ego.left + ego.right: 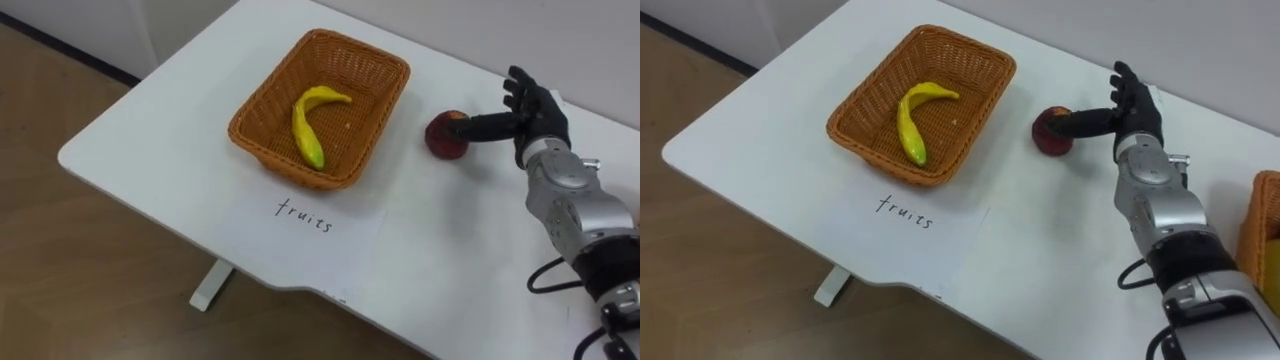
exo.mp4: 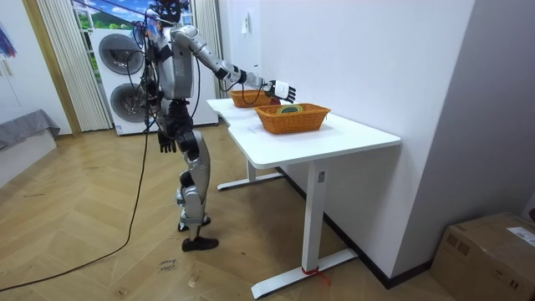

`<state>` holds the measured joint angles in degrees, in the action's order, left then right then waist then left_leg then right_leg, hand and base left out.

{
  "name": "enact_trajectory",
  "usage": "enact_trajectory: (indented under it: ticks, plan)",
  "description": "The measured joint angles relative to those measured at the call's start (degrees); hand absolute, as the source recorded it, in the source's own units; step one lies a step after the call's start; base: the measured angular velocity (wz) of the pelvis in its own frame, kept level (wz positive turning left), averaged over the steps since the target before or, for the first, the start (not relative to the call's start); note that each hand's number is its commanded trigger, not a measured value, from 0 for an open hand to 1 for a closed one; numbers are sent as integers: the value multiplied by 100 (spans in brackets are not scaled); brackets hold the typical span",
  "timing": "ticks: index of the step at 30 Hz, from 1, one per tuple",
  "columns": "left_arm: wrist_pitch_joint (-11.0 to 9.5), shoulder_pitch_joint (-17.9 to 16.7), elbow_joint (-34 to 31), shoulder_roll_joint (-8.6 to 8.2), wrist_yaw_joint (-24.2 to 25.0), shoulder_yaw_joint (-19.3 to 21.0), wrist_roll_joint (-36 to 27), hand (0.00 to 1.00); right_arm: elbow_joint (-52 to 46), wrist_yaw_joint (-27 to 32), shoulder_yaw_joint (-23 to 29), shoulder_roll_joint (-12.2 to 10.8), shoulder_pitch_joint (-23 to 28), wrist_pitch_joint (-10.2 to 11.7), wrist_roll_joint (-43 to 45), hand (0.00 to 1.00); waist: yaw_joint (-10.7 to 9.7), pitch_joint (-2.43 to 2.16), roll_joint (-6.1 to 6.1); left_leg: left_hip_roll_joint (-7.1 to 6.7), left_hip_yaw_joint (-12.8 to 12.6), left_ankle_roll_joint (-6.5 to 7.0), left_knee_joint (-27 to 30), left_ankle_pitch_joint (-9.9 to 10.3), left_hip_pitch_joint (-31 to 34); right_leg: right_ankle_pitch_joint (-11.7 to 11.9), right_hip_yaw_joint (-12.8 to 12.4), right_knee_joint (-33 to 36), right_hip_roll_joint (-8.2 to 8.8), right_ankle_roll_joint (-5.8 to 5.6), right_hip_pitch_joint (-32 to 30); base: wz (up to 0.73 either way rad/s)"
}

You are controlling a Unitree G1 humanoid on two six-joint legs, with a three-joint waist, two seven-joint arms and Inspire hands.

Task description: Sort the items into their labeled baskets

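Basket (image 1: 258, 115): rectangular woven wicker, curved banana (image 1: 308, 125) inside.
Right hand (image 1: 540, 116): fingers straight, thumb on round red fruit (image 1: 446, 138) at basket's three o'clock.

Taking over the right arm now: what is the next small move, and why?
Probably move the open right hand a little further left over the red fruit. The hand is open, its thumb reaching to the fruit's top, and the fruit sits on the table just right of the fruit basket, where the banana already lies. No grip shows yet, so lifting now would likely leave it behind.
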<state>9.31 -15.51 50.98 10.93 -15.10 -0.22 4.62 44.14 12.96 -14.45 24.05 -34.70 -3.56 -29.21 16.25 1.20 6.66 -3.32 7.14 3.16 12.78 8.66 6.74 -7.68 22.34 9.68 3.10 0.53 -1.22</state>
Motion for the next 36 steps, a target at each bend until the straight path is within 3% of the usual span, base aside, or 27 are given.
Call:
enact_trajectory:
  ticks: [10, 19, 36]
  plan:
    - [24, 1, -1, 2, 34, 0, -3, 0, -8, -132, -2, -33, 0, -1, 31, 0, 5, -12, 2, 4, -56, 2, 1, -2, -8, 1, -35, 1, 0, 1, -7, -1]
    - [30, 2, -14, 21, 81, 0, -3, 0, -235, -252, -16, -180, 1, -1, 277, 0, 57, -60, -20, 31, -73, -1, 0, -3, -12, 10, -39, 5, -14, 15, -25, -2]
    - [-48, 3, -27, 84, 90, -8, -11, 0, -235, -318, -235, -212, 2, -1, 277, 0, 126, -49, 4, 31, -73, -7, -3, -6, 14, 10, -31, 15, -9, 16, -48, 0]
